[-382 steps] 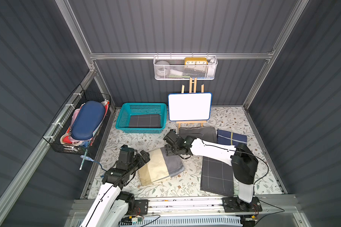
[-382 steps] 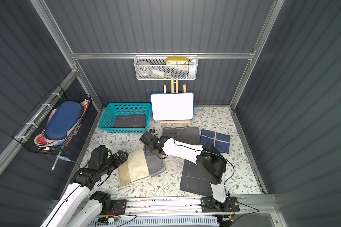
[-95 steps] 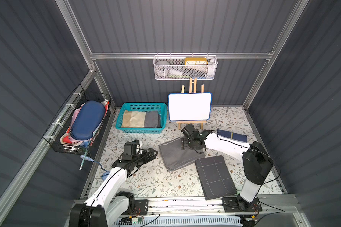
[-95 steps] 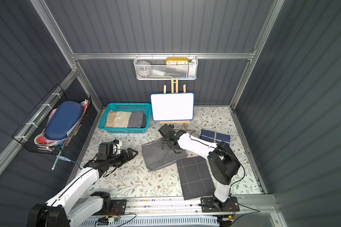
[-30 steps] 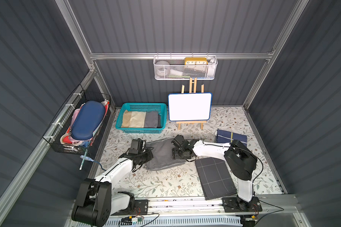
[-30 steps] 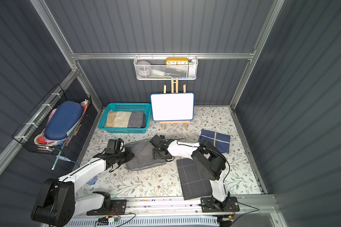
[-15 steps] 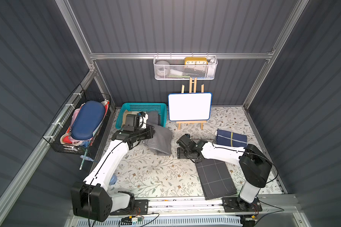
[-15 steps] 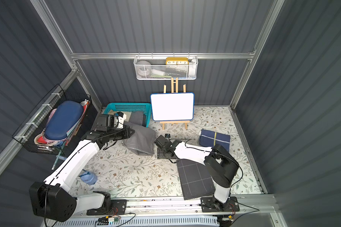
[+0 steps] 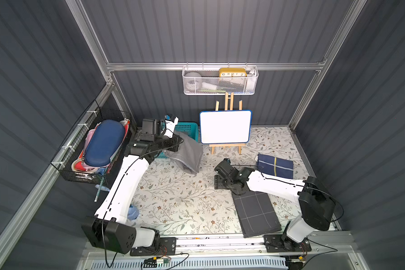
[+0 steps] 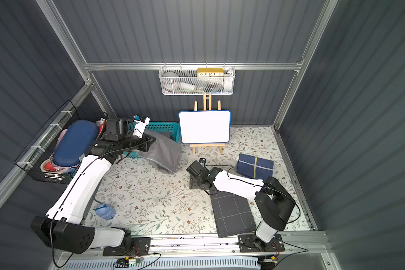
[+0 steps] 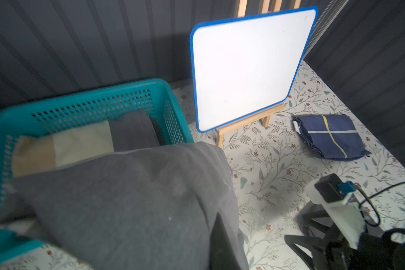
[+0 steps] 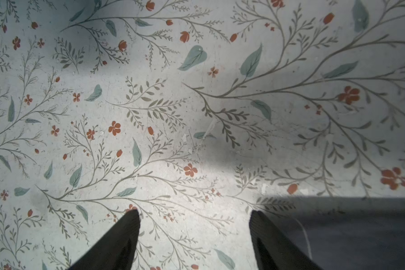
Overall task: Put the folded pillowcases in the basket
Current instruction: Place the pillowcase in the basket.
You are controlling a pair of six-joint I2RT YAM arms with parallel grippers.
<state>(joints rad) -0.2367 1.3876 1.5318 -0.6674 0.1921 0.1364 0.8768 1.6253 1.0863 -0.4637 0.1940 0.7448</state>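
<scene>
The grey folded pillowcase (image 9: 188, 152) (image 10: 166, 153) hangs in the air from my left gripper (image 9: 177, 143) (image 10: 151, 143), which is shut on its edge. It droops over the front right corner of the teal basket (image 9: 188, 127) (image 10: 165, 127). In the left wrist view the pillowcase (image 11: 117, 198) covers the jaws and part of the basket (image 11: 80, 95), which holds a beige and grey folded cloth (image 11: 80, 142). My right gripper (image 9: 217, 182) (image 10: 193, 183) (image 12: 194, 214) is low over the floral table, open, with nothing between its fingers.
A whiteboard on an easel (image 9: 225, 126) stands right of the basket. A navy striped folded cloth (image 9: 275, 164) and a dark grid-lined cloth (image 9: 255, 212) lie at the right. A black wire basket (image 9: 98, 145) hangs on the left wall, a white mesh rack (image 9: 220, 80) on the back wall.
My left arm has lifted the grey pillowcase off the table and carried it back to the basket. My right gripper has stayed open and moved a little to the right.
</scene>
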